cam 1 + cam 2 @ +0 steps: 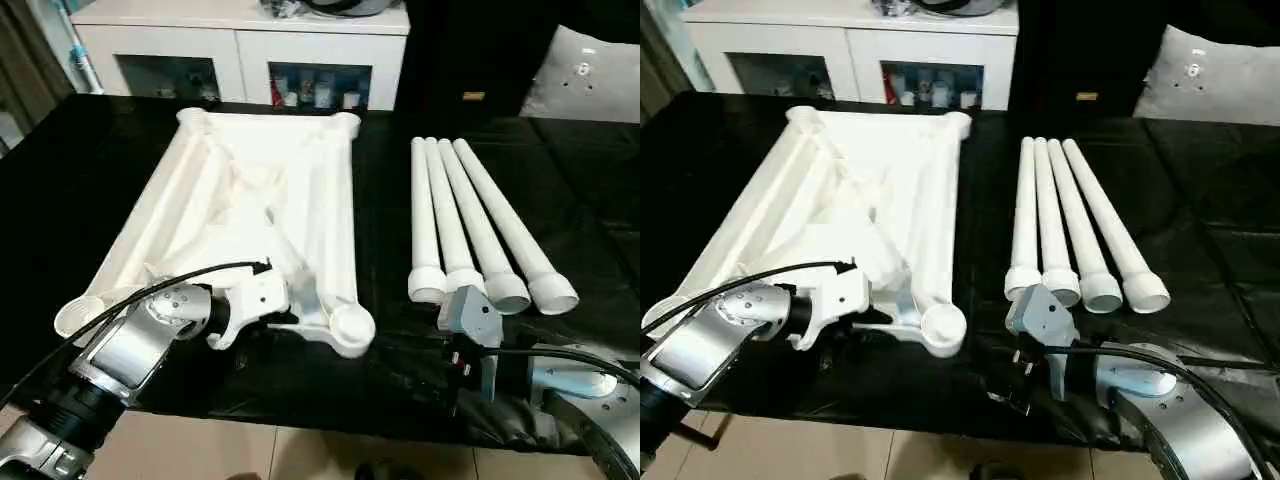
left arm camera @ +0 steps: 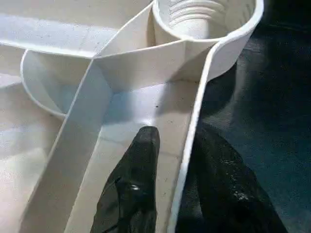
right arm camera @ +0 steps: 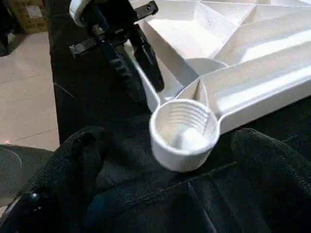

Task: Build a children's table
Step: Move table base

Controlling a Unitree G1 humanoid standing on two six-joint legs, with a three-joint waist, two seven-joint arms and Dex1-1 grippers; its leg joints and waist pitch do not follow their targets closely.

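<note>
White plastic top (image 1: 250, 210) lies ribs-up, sockets ready for legs (image 1: 480, 225).
Left gripper (image 3: 133, 65) jaws straddle its rim, likely steadying; right gripper (image 3: 160, 204) jaws wide, empty.

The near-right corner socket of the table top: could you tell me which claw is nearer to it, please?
Left. The left claw straddles the table top's rim beside that corner socket; the right claw sits apart, below the legs.
</note>
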